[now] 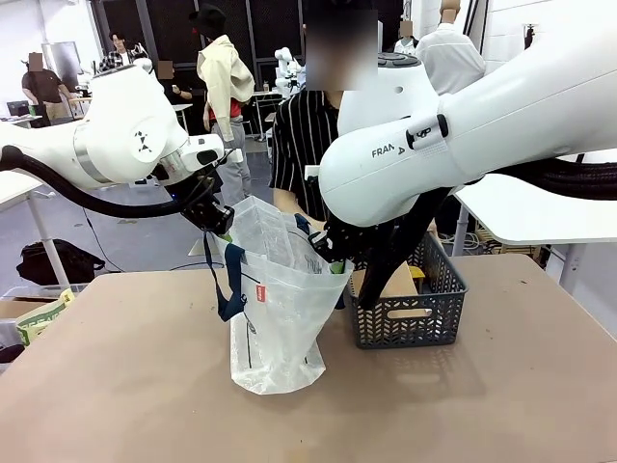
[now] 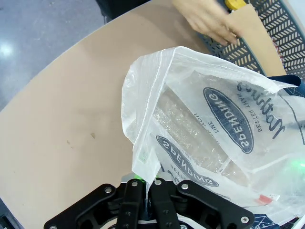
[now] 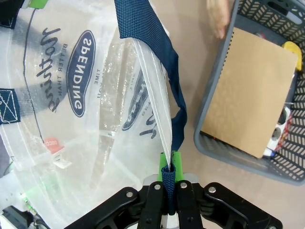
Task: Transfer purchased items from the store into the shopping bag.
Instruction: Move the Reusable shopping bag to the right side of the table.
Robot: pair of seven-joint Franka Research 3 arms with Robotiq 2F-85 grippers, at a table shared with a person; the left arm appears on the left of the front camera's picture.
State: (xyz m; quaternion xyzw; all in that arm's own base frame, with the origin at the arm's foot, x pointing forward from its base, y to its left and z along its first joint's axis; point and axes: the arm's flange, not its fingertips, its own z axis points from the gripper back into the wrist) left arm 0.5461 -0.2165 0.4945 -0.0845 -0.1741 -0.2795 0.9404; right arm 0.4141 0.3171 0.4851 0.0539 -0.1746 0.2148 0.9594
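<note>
From where I stand, the bag (image 1: 278, 328) sits on the table (image 1: 116, 386) near the middle, its base apparently resting on the top, with the basket (image 1: 410, 313) just beside it on the robot's right. Both arms have hold of its mouth. The left gripper (image 2: 147, 185) has its fingers pinched tight on the thin plastic rim at one side. The right gripper (image 3: 167, 174) is clamped just as tight on the opposite side, where the navy strap (image 3: 157, 38) and the rim run together between its green pads. Between them the mouth gapes open towards the far side.

Across the table a person's hand (image 2: 209, 21) is beside the basket's rim, near a flat brown packet (image 3: 252, 90) that leans inside it (other small goods lie beneath, too hidden to name).

The step in hand looks like holding the bag open for loading, and little seems to be in it yet. To do that well, I'd say the two grips should stay spread and level, so the opening stays wide enough for that broad packet. Pull too far apart and the mouth flattens into a slit. Lift too high and the base leaves the table and swings. The left grip is on bare film alone, which could slip or tear under a sudden load.
</note>
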